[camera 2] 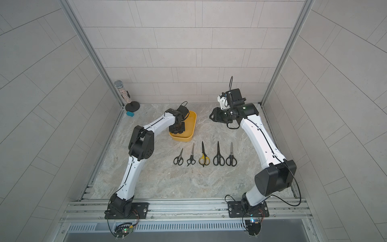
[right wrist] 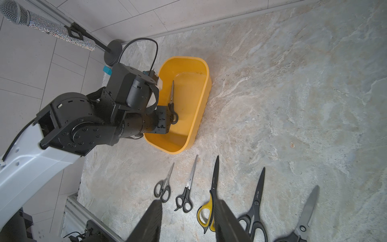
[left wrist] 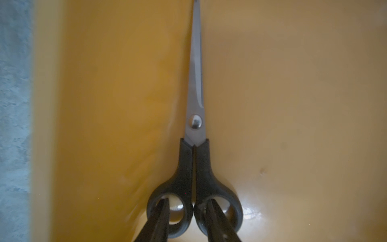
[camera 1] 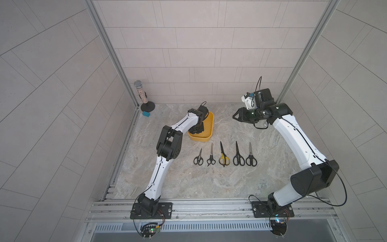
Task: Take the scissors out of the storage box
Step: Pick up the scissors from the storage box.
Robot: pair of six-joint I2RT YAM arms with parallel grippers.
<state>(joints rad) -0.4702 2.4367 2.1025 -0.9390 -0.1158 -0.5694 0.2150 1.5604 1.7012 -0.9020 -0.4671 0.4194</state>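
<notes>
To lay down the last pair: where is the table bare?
Bare table: between the left arm and the smallest scissors, beyond the rightmost scissors toward the right arm, in front of the row. Crowded: inside the row, around the storage box.

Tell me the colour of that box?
The storage box is yellow, clearest in the right wrist view.

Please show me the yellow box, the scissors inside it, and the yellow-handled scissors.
yellow box [right wrist: 201, 104], right wrist view, side wall.
scissors inside it [left wrist: 195, 121], left wrist view, pivot screw.
yellow-handled scissors [camera 1: 223, 155], in a top view, handles.
</notes>
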